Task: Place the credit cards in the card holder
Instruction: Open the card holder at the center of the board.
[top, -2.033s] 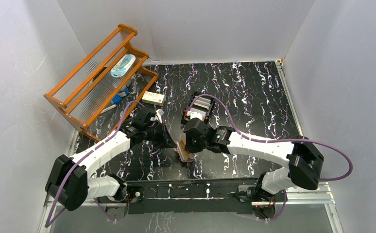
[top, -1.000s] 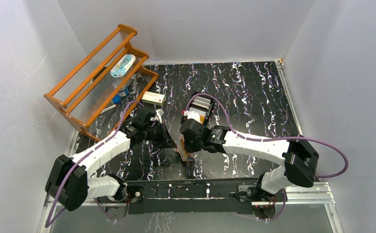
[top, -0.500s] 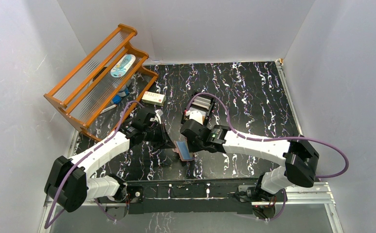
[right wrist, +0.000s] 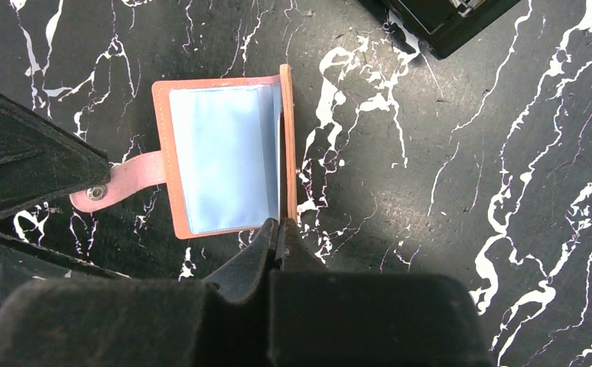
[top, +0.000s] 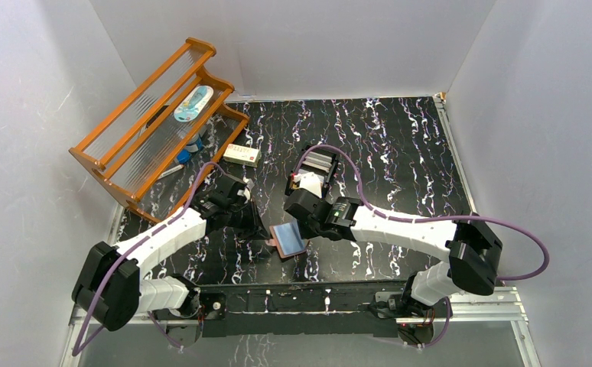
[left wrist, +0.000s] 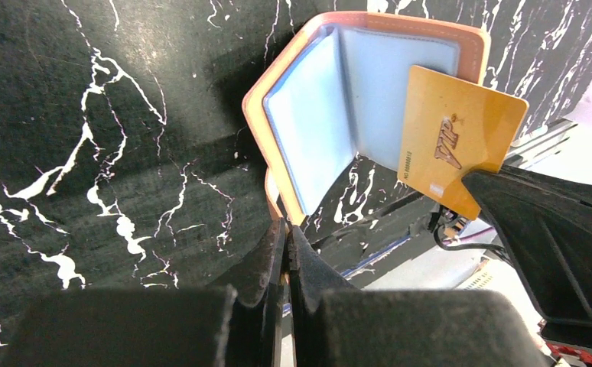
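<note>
Looking at this one, your left gripper (left wrist: pixel 287 229) is clenched on the snap tab of the small salmon-brown leather card holder (left wrist: pixel 308 130). The holder is spread open like a book, low on the black white-veined table (top: pixel 400 145) between your two arms, with its clear bluish plastic sleeves showing. Your right gripper (right wrist: pixel 278 233) is pinched tight on the bottom corner of a gold-orange plastic credit card (left wrist: pixel 457 145) marked VIP. That card stands right at the holder's right-hand leaf and overlaps its edge, but honestly can't tell if it's actually inside a sleeve. A black slotted plastic tray (right wrist: pixel 450 34) sits near the right gripper, apart from the holder.
</note>
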`<state>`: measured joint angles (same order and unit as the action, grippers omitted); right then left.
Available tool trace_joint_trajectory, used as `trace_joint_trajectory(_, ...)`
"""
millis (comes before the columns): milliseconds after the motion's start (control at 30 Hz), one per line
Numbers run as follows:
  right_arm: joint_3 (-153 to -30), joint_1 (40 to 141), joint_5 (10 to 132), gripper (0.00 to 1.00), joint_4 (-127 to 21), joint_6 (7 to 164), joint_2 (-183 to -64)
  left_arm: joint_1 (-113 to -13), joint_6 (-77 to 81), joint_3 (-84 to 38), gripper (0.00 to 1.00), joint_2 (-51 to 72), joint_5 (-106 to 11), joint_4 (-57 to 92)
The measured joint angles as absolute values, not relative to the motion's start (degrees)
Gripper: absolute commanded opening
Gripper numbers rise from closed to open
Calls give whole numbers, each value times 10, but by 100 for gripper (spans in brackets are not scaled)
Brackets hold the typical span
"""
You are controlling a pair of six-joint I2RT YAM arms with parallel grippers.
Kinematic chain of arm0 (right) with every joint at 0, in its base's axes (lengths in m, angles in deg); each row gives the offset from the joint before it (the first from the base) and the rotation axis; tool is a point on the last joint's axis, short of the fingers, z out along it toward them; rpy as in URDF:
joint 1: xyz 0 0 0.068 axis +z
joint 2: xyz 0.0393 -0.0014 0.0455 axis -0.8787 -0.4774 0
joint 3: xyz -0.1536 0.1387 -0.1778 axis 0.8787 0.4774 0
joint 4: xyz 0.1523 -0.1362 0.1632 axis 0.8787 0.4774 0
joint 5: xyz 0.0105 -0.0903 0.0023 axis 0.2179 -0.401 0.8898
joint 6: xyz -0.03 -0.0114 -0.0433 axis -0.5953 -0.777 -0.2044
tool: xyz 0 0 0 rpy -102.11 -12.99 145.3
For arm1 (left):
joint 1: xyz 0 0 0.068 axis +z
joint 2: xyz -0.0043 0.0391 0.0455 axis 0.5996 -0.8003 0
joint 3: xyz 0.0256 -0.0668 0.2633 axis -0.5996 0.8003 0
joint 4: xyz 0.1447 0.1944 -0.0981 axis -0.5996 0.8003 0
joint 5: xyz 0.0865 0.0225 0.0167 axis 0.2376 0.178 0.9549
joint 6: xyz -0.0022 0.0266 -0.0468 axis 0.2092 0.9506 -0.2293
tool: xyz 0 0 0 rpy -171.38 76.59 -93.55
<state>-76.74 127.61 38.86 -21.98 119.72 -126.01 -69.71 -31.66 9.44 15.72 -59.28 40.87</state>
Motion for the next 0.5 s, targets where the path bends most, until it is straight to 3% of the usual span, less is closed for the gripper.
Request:
trace_joint_trajectory(233, -749, 1268, 389, 0, -231, 1188, -1261, -697, -307, 108, 7, 136, -576, 408)
trace_joint_trajectory(500, -698, 1246, 410, 0, -266, 1187, -1256, -697, -302, 113, 35, 119, -564, 407)
